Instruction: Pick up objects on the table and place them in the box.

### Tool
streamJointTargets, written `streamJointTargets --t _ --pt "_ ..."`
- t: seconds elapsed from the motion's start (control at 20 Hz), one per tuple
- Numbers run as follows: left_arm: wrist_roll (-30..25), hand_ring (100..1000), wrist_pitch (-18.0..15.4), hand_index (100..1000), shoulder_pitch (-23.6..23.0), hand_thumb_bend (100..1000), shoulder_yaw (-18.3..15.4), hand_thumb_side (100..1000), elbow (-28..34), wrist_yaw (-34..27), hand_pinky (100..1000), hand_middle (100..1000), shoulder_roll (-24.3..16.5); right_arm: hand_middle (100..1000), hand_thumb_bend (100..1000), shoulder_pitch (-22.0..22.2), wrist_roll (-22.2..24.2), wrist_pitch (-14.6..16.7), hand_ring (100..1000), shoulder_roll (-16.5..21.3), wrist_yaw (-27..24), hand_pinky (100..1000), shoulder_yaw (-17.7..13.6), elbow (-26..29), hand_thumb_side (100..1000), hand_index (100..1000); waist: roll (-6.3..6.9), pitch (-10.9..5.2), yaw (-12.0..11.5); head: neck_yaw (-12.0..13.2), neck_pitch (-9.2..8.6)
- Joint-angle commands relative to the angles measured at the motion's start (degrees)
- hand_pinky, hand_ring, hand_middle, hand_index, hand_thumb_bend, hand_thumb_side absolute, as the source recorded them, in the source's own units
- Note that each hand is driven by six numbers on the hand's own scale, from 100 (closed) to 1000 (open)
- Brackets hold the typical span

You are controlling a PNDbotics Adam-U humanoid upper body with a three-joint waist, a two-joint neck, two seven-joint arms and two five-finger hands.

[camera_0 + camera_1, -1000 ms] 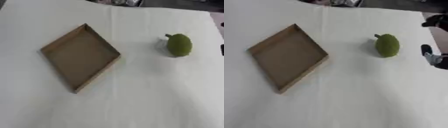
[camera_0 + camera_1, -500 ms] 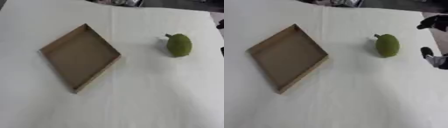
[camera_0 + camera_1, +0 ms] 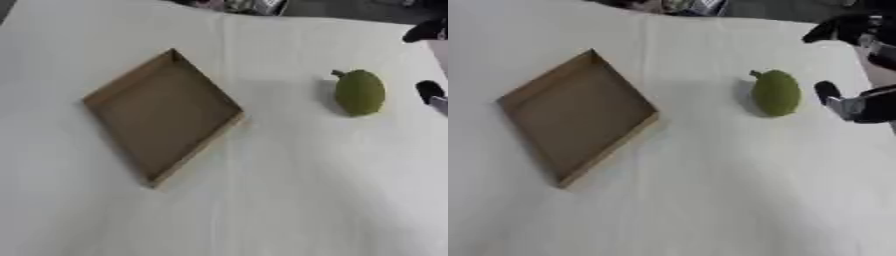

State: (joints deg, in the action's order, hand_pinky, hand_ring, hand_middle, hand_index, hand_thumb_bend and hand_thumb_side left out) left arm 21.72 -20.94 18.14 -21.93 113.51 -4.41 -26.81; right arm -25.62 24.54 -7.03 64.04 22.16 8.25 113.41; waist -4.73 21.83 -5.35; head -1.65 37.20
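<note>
On the white table [image 3: 289, 200], two items are present. A shallow brown cardboard box [image 3: 162, 115] lies flat on the left half, turned so that one corner points toward the far edge and one toward the near edge; its low walls enclose a bare brown floor with nothing on it. A green pear-shaped fruit [image 3: 776, 93] with a short dark stem at its far end lies on the right half, well apart from the box, resting directly on the table.

At the right edge, the right hand [image 3: 852, 105] enters the view just beside the fruit, not touching it. One dark fingertip [image 3: 828, 91] points toward the fruit from the right side; another dark finger [image 3: 837, 27] extends farther back, above the fruit's position. The fingers are spread apart and hold nothing. The left hand appears in neither view.
</note>
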Motion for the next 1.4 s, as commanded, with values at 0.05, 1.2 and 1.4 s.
streamJointTargets --t 0.05,1.2,1.4 --pt "-0.4 693 0.0 815 0.4 100 0.1 602 1.1 -0.3 636 646 -1.0 883 100 -2.1 0.5 -2.8 982 1.2 -2.4 949 1.6 -1.7 216 972 0.27 -1.34 -0.2 -0.5 -0.28" --pt "-2.0 698 0.6 814 0.7 100 0.7 599 1.1 -1.1 633 649 -0.3 905 100 -16.1 5.9 -11.5 983 -11.0 2.9 961 10.9 -25.0 289 1000 0.43 -0.99 -1.6 -1.3 -0.36" --pt "-2.1 698 0.6 814 0.7 100 0.8 598 1.1 -1.2 633 649 -0.3 906 100 -16.4 6.1 -10.1 982 -11.9 4.0 961 10.7 -28.4 297 1000 0.46 -0.93 -1.6 -1.2 -0.45"
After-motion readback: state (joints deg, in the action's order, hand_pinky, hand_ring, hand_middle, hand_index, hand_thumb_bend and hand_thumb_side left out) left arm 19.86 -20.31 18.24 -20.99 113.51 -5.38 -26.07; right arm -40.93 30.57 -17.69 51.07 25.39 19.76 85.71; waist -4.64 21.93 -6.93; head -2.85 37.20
